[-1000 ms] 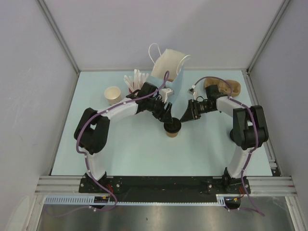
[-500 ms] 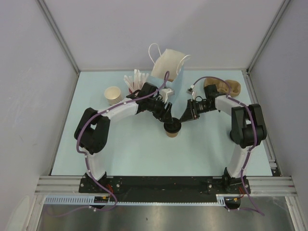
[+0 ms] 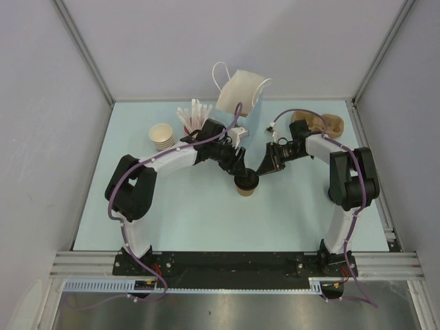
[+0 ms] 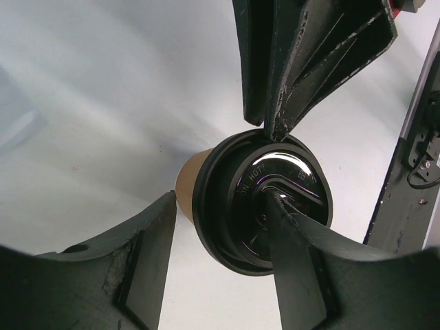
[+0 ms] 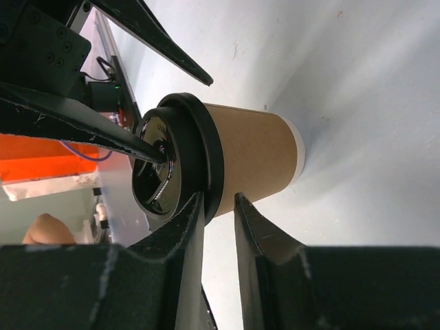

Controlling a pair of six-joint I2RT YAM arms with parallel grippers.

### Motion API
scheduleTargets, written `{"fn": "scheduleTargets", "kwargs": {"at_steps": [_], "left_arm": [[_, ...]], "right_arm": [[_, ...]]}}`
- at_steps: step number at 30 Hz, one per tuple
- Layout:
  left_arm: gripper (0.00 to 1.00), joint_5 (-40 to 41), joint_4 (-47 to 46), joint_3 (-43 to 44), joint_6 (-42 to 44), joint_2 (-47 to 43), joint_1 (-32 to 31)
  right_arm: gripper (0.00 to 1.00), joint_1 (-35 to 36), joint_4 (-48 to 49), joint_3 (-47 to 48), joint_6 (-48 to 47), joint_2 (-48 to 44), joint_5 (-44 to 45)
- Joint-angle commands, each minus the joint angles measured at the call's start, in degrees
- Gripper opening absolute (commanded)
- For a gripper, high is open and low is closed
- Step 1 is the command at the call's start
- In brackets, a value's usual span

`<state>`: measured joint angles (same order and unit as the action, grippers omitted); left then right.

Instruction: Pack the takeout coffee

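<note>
I count one takeout coffee [image 3: 247,183], one white paper bag [image 3: 238,91], one cup stack [image 3: 162,135] (can't count within), one cup of straws [image 3: 193,117].

Robotics lab test cell, seen from above. A pale blue table [image 3: 172,220] is boxed in by plain grey walls [image 3: 41,103] set in aluminium frame rails [image 3: 385,263]. Two white-and-black robot arms, the left arm [image 3: 165,161] and the right arm [image 3: 344,172], are bolted to a black base plate [image 3: 234,261] at the near edge. Purple cables [image 3: 304,113] trail along them. Café props stand on the table: a white paper bag [image 3: 237,91], a stack of tan cups [image 3: 162,135] and a lidded takeout coffee [image 3: 247,184].
</note>
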<state>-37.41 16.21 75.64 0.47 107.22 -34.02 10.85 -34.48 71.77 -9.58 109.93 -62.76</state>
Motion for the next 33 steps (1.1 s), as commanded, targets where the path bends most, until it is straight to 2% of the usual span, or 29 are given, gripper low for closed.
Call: {"fn": "scheduleTargets", "kwargs": {"at_steps": [1,7,16,19,33], "left_arm": [[0.59,9.7,3.8,-3.8,5.1,0.6,-0.2],[0.58,10.2,3.6,-4.6,4.9,0.5,-0.2],[0.57,10.9,3.3,-5.0,4.7,0.6,-0.2],[0.57,10.9,3.2,-5.1,4.5,0.4,-0.2],[0.57,11.5,2.3,-5.9,4.4,-0.3,-0.2]], "right_arm": [[0.27,2.4,2.0,-2.9,-3.0,-0.6,18.0],[0.40,0.4,2.9,-2.9,-2.1,-5.5,10.4],[0.50,-1.8,-6.8,-3.1,-8.7,-4.2,-4.3],[0.51,-1.5,-7.7,-3.7,-9.7,-4.5,-6.6],[0.49,1.7,2.6,-9.0,-0.9,-5.6,-7.3]]}}
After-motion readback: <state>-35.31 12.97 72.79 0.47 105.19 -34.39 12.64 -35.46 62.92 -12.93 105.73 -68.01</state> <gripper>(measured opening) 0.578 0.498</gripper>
